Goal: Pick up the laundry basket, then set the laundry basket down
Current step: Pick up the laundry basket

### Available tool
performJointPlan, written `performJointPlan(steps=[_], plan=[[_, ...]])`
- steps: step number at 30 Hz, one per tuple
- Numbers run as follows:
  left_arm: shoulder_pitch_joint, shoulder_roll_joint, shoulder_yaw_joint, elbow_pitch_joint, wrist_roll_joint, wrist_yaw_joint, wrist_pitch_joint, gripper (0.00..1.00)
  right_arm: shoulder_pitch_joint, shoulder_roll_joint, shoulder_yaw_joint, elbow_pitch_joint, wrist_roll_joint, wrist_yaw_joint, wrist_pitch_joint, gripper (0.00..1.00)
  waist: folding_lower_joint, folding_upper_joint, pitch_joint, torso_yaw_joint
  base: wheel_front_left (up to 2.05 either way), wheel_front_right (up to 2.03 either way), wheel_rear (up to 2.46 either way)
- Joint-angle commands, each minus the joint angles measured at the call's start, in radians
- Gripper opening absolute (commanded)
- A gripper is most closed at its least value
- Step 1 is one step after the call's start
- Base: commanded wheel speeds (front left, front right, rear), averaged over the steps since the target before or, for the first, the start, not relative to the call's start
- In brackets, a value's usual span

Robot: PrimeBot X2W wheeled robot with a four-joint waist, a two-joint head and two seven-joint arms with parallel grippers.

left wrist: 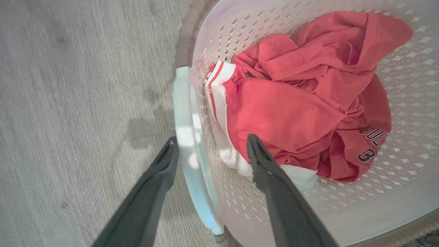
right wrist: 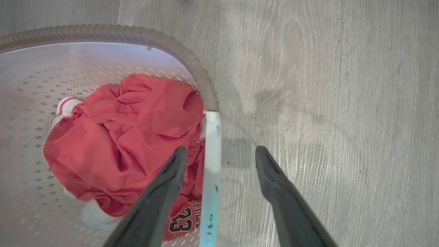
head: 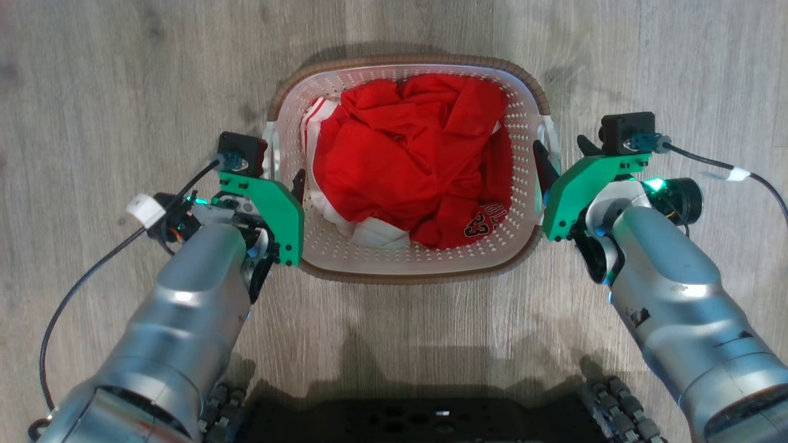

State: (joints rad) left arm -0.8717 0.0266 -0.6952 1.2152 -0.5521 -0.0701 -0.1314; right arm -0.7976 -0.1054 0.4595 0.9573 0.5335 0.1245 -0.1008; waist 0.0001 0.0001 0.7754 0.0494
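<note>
A small rounded-rectangular white perforated plastic laundry basket [head: 369,253] with a brown ribbed rim stands on the grey wood-grain floor [head: 123,92], straight ahead of the robot and between its two silver arms. A crumpled red fabric garment with white striped trim [head: 406,154] lies inside and covers most of the basket's bottom. Black print on the garment reads "23" [right wrist: 180,223] in the right wrist view. Above the number is part of a word, of which the letters "ULL" [head: 495,215] can be read in the head view; the rest is folded under.

The left end effector [left wrist: 212,139] has its two long dark fingers spread apart across the basket's white left side handle [left wrist: 183,137]. One finger is inside the basket over the garment and the other is outside over the floor, just beside the handle; it is not clear whether it touches. The right end effector [right wrist: 221,149] is likewise spread wide over the white right side handle [right wrist: 212,154], with one finger inside and one outside, and a visible gap on the outer side. Neither end effector is clamped on the basket.
</note>
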Motion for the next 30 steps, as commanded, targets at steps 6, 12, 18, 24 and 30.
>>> performJointPlan(steps=[6,12,18,24,30], plan=[[-0.018,0.024,-0.035,0.004,-0.038,-0.003,0.035,1.00,0.008,0.004,0.060,0.023,0.046,0.006,0.032,1.00,-0.0001,-0.0001,0.022,-0.002,0.00,0.00,0.00],[-0.034,0.024,-0.081,0.009,-0.061,-0.002,0.067,1.00,-0.019,0.008,0.089,0.057,0.076,0.006,0.061,1.00,-0.0001,-0.0001,0.046,-0.001,0.00,0.00,0.00],[-0.062,0.024,-0.129,-0.006,-0.083,-0.004,0.096,1.00,-0.066,0.007,0.111,0.100,0.079,0.006,0.064,1.00,-0.0001,-0.0001,0.085,0.009,0.00,0.00,0.00],[-0.067,0.024,-0.166,-0.012,-0.107,0.005,0.118,1.00,-0.088,0.015,0.129,0.137,0.079,0.006,0.053,1.00,-0.0001,-0.0001,0.100,0.016,0.00,0.00,0.00],[-0.085,0.024,-0.209,-0.017,-0.133,0.013,0.139,1.00,-0.116,0.023,0.145,0.172,0.086,0.006,0.046,1.00,-0.0001,-0.0001,0.120,0.024,0.00,0.00,0.00]])
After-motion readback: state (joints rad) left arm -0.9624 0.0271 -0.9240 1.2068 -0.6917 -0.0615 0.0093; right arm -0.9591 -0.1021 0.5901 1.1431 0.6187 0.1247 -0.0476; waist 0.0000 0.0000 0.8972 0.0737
